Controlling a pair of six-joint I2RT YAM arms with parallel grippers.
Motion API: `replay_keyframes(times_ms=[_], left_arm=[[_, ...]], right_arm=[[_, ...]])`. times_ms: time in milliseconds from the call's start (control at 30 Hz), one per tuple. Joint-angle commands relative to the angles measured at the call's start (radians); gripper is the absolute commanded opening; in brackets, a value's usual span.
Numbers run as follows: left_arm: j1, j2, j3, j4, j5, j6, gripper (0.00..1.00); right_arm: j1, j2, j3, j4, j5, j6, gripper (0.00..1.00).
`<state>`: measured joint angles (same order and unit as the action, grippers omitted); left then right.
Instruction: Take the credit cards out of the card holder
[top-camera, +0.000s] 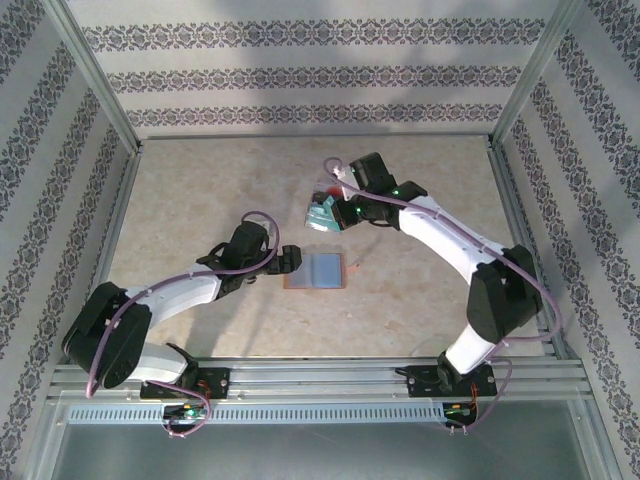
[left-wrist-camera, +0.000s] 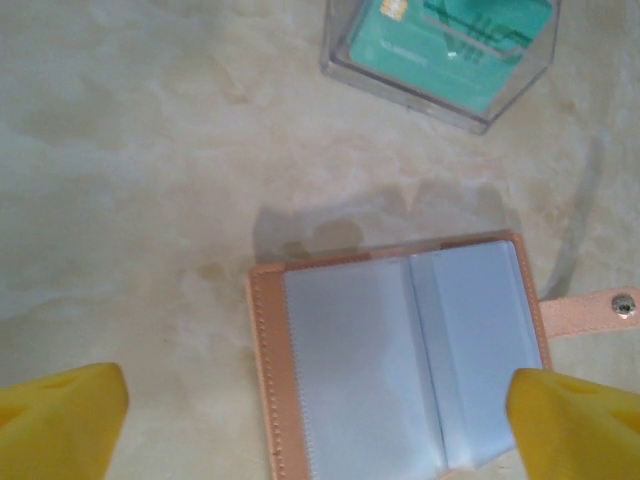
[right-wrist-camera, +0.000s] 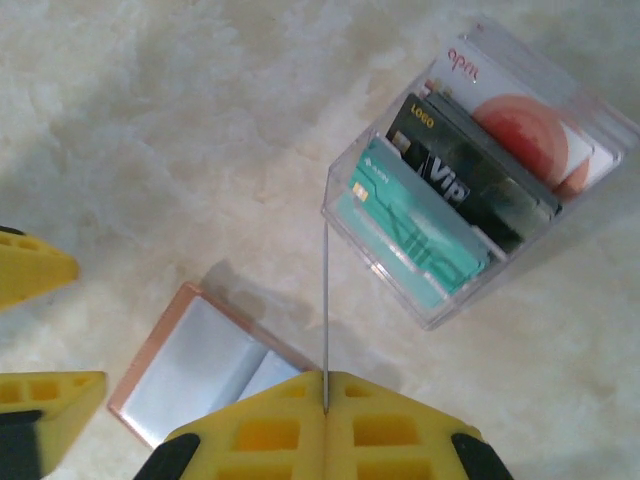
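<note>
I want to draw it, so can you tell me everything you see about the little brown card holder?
The card holder lies open and flat on the table, inside facing up. Its edge looks like brown stitched leather; inside are two blue-grey pocket panels, with no cards showing. A brown tab with a silver snap sticks out from one side. The open left gripper hovers over it; touching or not, I cannot tell.

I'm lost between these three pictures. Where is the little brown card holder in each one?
Top external: the card holder lies open near the middle of the picture.
Left wrist: the card holder is bottom centre to right, blue-grey inside up.
Right wrist: the card holder is lower left.
Shared landmark: the clear card case, close by it.
</note>
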<state>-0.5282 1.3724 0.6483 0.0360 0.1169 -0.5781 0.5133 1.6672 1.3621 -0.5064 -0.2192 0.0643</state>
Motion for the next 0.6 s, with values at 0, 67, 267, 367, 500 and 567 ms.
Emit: replay_keyframes(times_ms=[0, 67, 267, 367, 500, 567], left_arm=[[0.02, -0.035, 0.012, -0.066, -0.066, 0.014, 0.99], [0.026, -0.046, 0.013, -0.083, -0.08, 0.016, 0.99], [0.04, -0.079, 0.004, -0.107, -0.1, 0.019, 0.99], [0.048, -0.103, -0.002, -0.118, -0.11, 0.014, 0.99], [0.054, -0.152, -0.018, -0.136, -0.133, 0.016, 0.99], [0.058, -0.177, -0.023, -0.154, -0.149, 0.019, 0.99]], right_arm=[[-0.009, 0.072, 0.098, -0.078, -0.023, -0.213, 0.0], [-0.009, 0.111, 0.149, -0.093, -0.038, -0.274, 0.0], [-0.018, 0.223, 0.289, -0.124, -0.061, -0.429, 0.0], [-0.022, 0.274, 0.338, -0.142, -0.058, -0.502, 0.0], [-0.033, 0.322, 0.381, -0.15, -0.044, -0.575, 0.0], [-0.038, 0.348, 0.405, -0.161, -0.043, -0.595, 0.0]])
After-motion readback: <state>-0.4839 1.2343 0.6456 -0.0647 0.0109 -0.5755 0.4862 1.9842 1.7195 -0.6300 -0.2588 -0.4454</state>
